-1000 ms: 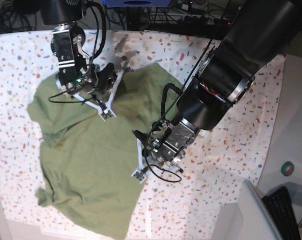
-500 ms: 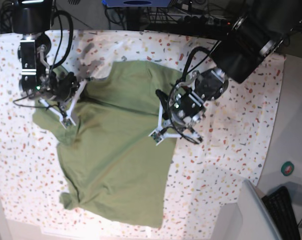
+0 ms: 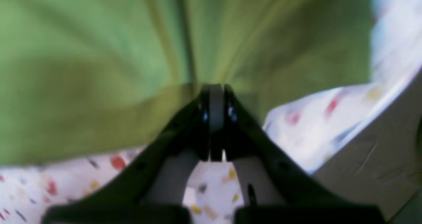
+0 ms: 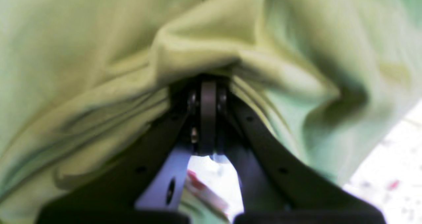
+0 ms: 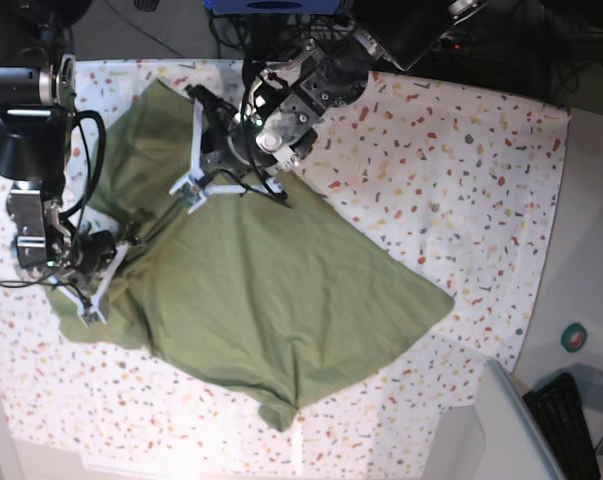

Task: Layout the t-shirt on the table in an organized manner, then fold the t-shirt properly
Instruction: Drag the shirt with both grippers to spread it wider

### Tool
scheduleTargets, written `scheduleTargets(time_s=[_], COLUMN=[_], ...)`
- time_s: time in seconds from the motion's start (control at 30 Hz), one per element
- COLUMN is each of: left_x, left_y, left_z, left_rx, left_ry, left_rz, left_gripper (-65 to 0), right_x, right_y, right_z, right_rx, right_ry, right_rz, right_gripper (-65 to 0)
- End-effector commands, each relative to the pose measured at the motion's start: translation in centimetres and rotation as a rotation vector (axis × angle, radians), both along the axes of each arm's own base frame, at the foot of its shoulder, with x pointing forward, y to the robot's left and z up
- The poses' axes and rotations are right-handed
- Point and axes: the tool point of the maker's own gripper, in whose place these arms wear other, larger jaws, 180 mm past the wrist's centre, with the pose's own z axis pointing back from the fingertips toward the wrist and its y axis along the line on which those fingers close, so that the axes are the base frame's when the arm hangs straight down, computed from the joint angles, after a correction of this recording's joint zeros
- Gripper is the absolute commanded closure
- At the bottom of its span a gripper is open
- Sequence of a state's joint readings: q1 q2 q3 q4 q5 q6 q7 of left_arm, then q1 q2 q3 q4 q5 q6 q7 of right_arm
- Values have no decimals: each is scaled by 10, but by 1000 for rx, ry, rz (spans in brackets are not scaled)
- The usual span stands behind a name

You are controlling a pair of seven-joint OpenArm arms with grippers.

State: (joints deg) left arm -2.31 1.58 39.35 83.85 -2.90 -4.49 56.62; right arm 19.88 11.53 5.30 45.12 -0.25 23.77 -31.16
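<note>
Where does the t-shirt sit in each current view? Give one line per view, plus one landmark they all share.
Base: the t-shirt sprawls over the left and middle of the table, both hands pinching its left part.
Left wrist: green cloth fills the upper frame, clamped in the shut left hand.
Right wrist: bunched cloth fills nearly the whole frame, gripped by the right hand.
Shared landmark: the flecked white table cloth.

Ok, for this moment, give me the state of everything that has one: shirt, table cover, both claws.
t-shirt: unfolded, spread unevenly with wrinkles, pinched at two spots along its upper-left side in the base view.
left claw: shut on the t-shirt, fabric bunched at the tips.
right claw: shut on the t-shirt, a fold draped over the tips.
table: covered with speckled cloth, partly under the shirt.
</note>
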Motion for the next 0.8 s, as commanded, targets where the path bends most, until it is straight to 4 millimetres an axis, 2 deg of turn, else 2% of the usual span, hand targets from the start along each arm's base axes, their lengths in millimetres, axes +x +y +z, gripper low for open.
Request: scheduleTargets(time_s=[0.0,0.03,0.1,0.17,0.2,0.27,0.37,0.47,0.57,0.63,0.7,0.77], left_x=[31,45,72,93,99,119,140,162,172,172,167,161], left_y=[17,28,74,126,149,190,230,245,255,263,267,273], left_z=[18,27,40,46,47,52,49,44,26,7,-11,-24], left_rx=[1,-14,2,53,77,130,206,218,216,262,329,373], left_ry=[-79,-105,-158,-189,-196,-224,-223,-247,-252,-230,-226,-230], left_rz=[67,119,234,339,384,447,492,508,520,503,447,413], left_gripper=[0,0,0,0,0,0,0,0,0,0,0,0], right_x=[22,27,20,-1,-15,-49,-104,-147,-165,-176,-173,-173], right_y=[-22,-27,-32,-41,-39,-21,11,52,73,76,76,58], right_z=[26,36,50,64,66,64,54,37,22,7,-3,-16], right_rx=[-39,-52,-81,-112,-124,-132,-111,-30,10,24,36,18], right_ry=[-83,-118,-165,-186,-173,-116,-22,43,101,152,152,164], right_rz=[-15,-13,-5,-30,-31,-22,1,9,24,24,21,12], right_gripper=[0,0,0,0,0,0,0,0,0,0,0,0])
